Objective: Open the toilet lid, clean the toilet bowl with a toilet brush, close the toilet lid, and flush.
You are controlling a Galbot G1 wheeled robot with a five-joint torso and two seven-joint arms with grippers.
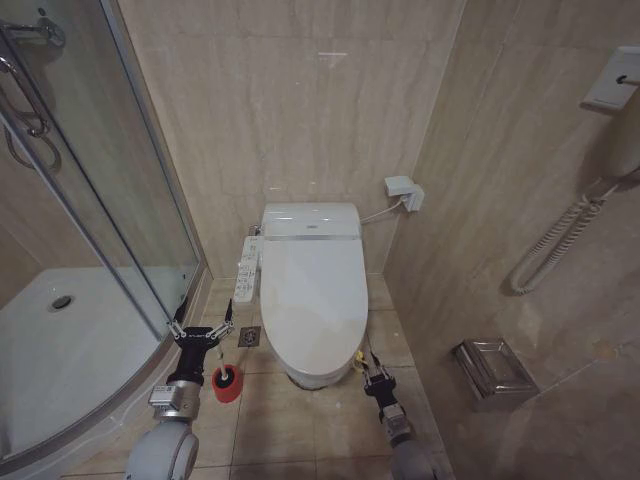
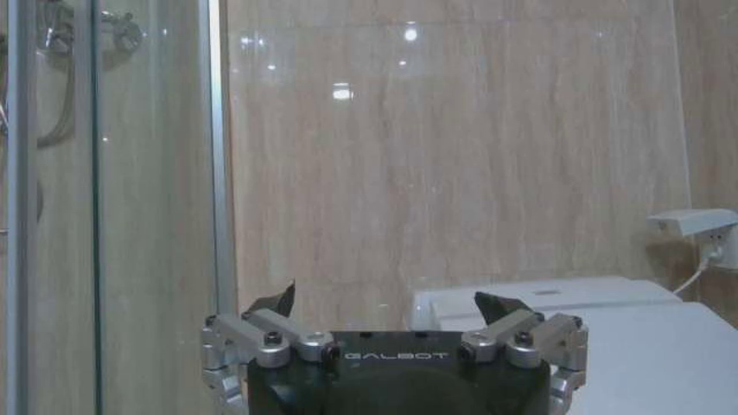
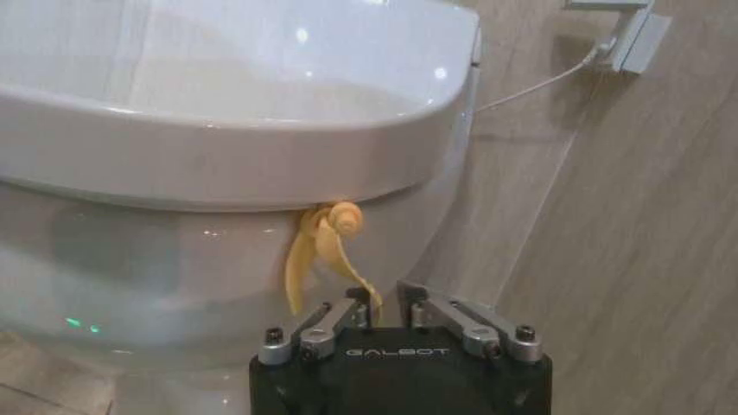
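Note:
The toilet lid is a white oval lying down flat over the toilet bowl. A yellow strap hangs from the lid's front edge. My right gripper is at the bowl's front right, closing on the strap's tail; in the head view the right gripper sits low beside the strap. The toilet brush stands in its red base on the floor, left of the bowl. Just above it my left gripper is held open, holding nothing, and its wrist view shows that gripper facing the back wall.
A glass shower enclosure with a curved white tray is close on the left. A button panel runs along the toilet's left side, with a floor drain below it. A metal holder and a coiled cord are on the right wall.

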